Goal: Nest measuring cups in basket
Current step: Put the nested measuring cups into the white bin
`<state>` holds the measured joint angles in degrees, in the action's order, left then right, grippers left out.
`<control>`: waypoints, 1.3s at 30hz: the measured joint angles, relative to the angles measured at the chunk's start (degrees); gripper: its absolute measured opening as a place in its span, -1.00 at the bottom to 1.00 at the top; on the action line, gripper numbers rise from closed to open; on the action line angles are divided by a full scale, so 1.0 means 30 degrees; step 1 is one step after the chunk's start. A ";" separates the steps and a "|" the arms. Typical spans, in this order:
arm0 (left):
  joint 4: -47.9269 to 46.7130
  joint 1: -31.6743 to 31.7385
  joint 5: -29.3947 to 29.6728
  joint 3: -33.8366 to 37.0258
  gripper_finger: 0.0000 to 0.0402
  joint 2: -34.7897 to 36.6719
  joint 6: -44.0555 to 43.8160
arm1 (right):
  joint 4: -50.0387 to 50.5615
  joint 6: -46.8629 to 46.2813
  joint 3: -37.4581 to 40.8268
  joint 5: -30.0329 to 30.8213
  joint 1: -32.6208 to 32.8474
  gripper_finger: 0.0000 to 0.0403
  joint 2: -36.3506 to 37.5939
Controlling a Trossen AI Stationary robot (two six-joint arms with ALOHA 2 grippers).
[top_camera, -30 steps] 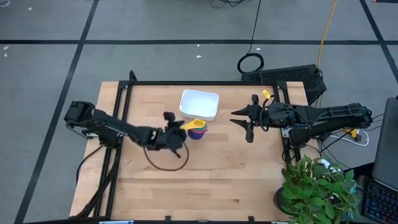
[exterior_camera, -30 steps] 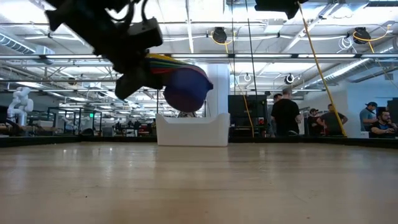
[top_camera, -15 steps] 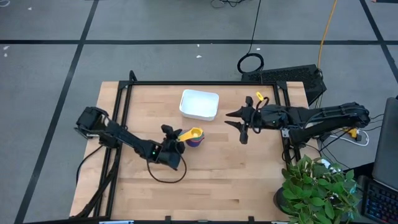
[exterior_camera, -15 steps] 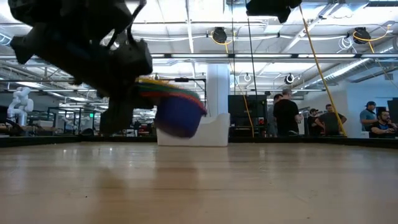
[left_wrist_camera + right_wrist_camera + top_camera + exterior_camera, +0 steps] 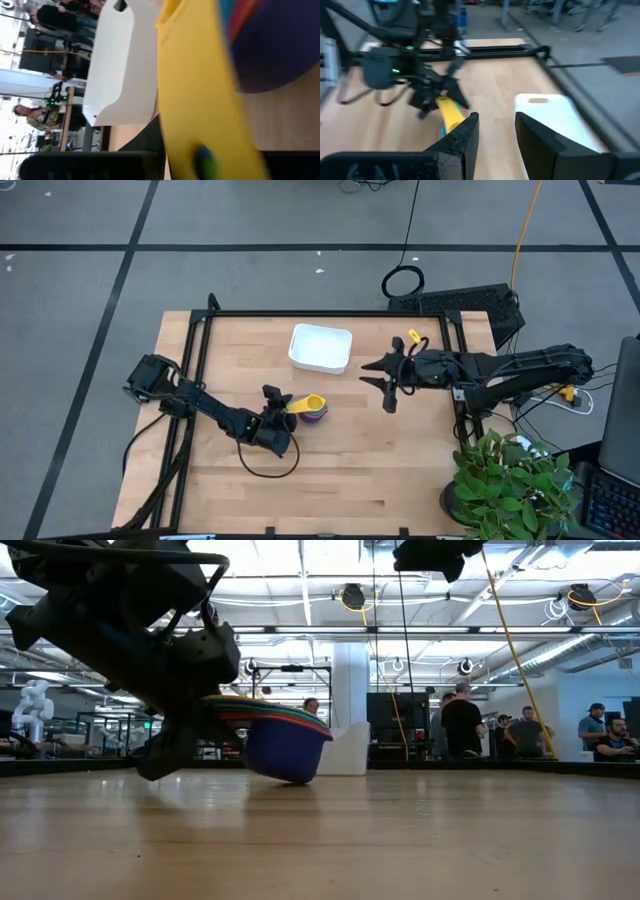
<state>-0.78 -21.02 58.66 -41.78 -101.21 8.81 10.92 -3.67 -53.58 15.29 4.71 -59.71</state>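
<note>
While the right arm waits over the right side of the table, the left gripper (image 5: 283, 402) is down near the middle of the wooden table (image 5: 340, 470), closed on the flat handles of a stack of nested measuring cups (image 5: 314, 409). From above, the stack shows a yellow cup on top with a dark blue bowl beneath it, and it sits just in front of the white basket (image 5: 321, 347) but clear of it, with bare wood between the two. At table level the stack (image 5: 280, 738) shows green, red and orange rims layered above the dark blue bowl, tilted so that the handle side is higher, and the bottom of the bowl seems to touch the wood, though from this angle I cannot be sure it is fully resting there. The basket (image 5: 345, 752) stands behind the stack, partly hidden by it. The left wrist camera is filled by the yellow handle (image 5: 200, 100), the blue bowl beside it and the white wall of the basket (image 5: 120, 70) farther off. The right gripper (image 5: 385, 380) hovers to the right of the basket, well apart from the cups; its fingers (image 5: 465, 136) stand a little apart with nothing between them. Beyond the table, a few people (image 5: 460, 725) stand and sit in the room, and a potted plant (image 5: 510, 480) sits off the table's near right corner.
</note>
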 joint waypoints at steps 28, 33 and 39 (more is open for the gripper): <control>-0.0326 -0.0095 -0.1488 0.0004 -0.80 -0.0007 -0.0695 | -1.1057 -0.2205 0.0007 -0.4494 -0.0523 -0.41 -1.3848; -0.0432 -0.0087 -0.1697 0.0007 -0.72 -0.0007 -0.0486 | -1.1666 -0.2271 0.0007 -0.4720 -0.0252 -0.42 -1.4149; -0.0475 -0.0080 -0.1720 0.0007 -0.71 -0.0015 -0.0476 | -1.1551 -0.2176 0.0007 -0.4713 -0.0185 -0.65 -1.4145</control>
<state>-2.21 -21.26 53.50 -41.76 -101.25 7.38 -23.74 -10.20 -53.56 1.15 4.16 -102.15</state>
